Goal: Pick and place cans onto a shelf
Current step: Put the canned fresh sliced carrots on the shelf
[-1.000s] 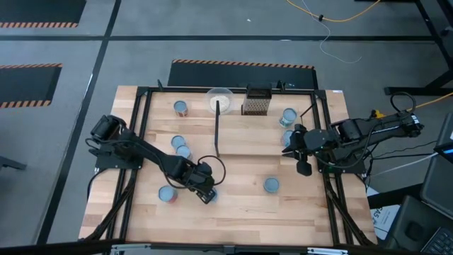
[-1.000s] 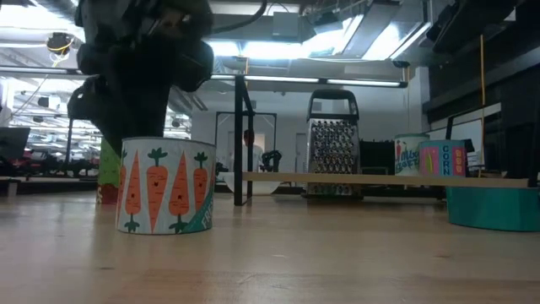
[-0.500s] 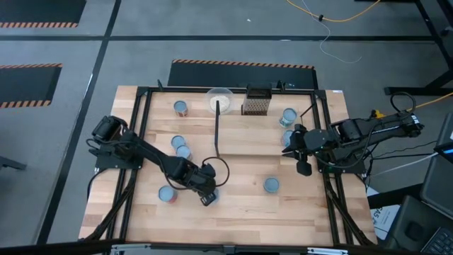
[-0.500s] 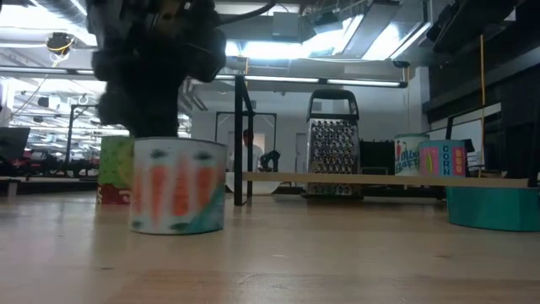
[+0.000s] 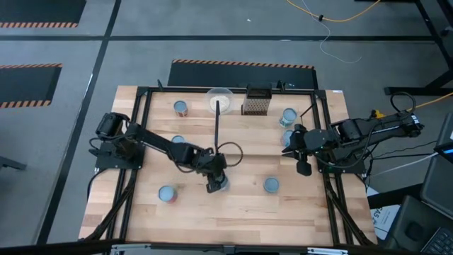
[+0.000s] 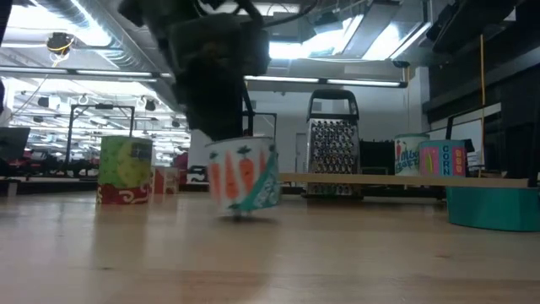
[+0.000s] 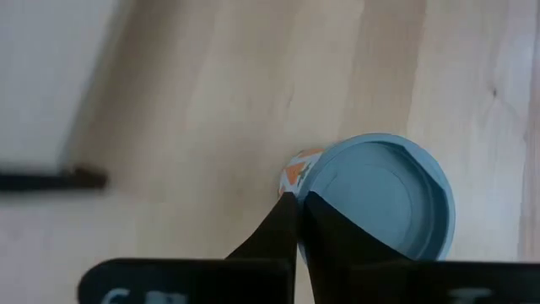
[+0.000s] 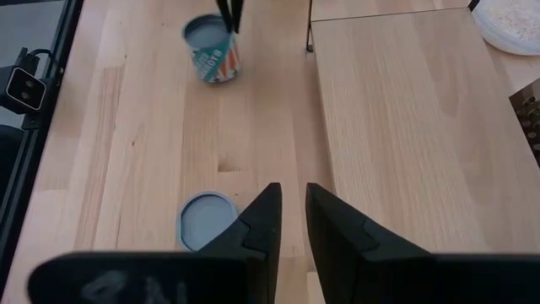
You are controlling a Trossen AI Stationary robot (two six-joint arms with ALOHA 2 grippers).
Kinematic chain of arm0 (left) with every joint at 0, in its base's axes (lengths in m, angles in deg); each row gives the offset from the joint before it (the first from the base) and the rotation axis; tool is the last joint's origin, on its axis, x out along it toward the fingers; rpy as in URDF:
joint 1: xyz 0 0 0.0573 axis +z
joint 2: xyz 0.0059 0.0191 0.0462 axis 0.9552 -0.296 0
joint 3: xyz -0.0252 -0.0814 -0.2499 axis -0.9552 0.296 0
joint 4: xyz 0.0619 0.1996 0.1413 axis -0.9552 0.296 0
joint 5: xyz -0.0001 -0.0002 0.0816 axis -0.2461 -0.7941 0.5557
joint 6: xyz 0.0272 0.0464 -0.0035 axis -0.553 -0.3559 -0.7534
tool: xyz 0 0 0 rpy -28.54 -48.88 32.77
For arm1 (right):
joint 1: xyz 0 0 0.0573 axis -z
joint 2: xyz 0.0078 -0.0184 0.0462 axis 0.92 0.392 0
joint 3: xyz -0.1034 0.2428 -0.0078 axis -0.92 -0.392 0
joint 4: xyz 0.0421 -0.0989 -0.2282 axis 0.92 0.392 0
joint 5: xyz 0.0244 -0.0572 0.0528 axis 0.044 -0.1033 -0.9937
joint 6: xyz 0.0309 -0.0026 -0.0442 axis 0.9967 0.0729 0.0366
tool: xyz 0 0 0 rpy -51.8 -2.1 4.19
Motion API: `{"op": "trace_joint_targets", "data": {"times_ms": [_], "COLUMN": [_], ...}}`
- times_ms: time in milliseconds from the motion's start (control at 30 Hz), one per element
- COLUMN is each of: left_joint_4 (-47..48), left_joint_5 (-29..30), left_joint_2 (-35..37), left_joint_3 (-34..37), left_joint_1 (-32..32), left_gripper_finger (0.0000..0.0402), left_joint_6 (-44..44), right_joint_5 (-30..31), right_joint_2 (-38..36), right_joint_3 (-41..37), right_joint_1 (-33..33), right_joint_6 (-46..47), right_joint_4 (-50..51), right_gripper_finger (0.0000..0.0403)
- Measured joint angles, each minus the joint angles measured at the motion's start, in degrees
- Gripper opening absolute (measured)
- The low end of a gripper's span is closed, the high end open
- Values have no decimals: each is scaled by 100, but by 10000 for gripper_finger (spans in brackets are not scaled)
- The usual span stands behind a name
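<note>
- While the left arm is reaching across the desk (image 5: pixel 233 205), its left pincer (image 5: pixel 214 185) is pinching the rim of a carrot can (image 6: pixel 244 175), with the fingers (image 7: pixel 291 228) pressed almost together over the can's edge.
- This can is hanging tilted, and in the low view its bottom is looking barely off the wood; it is just in front of the shelf (image 5: pixel 248 138), near the black bar (image 5: pixel 215 131).
- Seen from the right wrist, the same can is also leaning, with the thin dark fingers on its top rim.
- The right pincer (image 5: pixel 304 168) is hovering at the right side of the desk, beside the shelf's right end, with its fingers (image 8: pixel 266 221) only a little apart and holding nothing.
- Below it, a second can (image 8: pixel 207 221) is standing upright on the desk.
- A third can (image 5: pixel 167 194) is standing near the front left, well apart from the left pincer.
- More cans are standing at the back left (image 5: pixel 181 108) and back right (image 5: pixel 288 116).
- A grater (image 5: pixel 257 101) and a bowl (image 5: pixel 220 99) are standing behind the shelf.
</note>
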Motion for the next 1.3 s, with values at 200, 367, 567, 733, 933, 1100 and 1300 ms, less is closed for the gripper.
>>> {"op": "trace_joint_targets", "data": {"times_ms": [200,367,567,733,933,1100,1300], "left_joint_4": [-232,-223,-133,-25,-29,-29,-32], "left_joint_5": [-338,-343,-352,-316,-55,-54,-32], "left_joint_2": [2,2,2,4,6,7,11], "left_joint_3": [-13,-13,-13,-22,-22,-22,-22], "left_joint_1": [326,323,76,-174,-372,-399,-393], "left_gripper_finger": [3,3,4,6,13,14,20], "left_joint_6": [-1093,-1943,-2054,-2058,-2056,-2056,-2053], "right_joint_5": [1,1,1,0,1,1,1], "right_joint_2": [0,0,0,0,0,0,0], "right_joint_3": [0,0,0,0,0,0,0], "right_joint_1": [0,0,0,0,0,0,0], "right_joint_6": [-1,6,-4,-34,-162,-162,-162], "right_joint_4": [-4,-37,-186,-304,-306,-306,-304], "right_gripper_finger": [62,62,62,62,62,62,62]}}
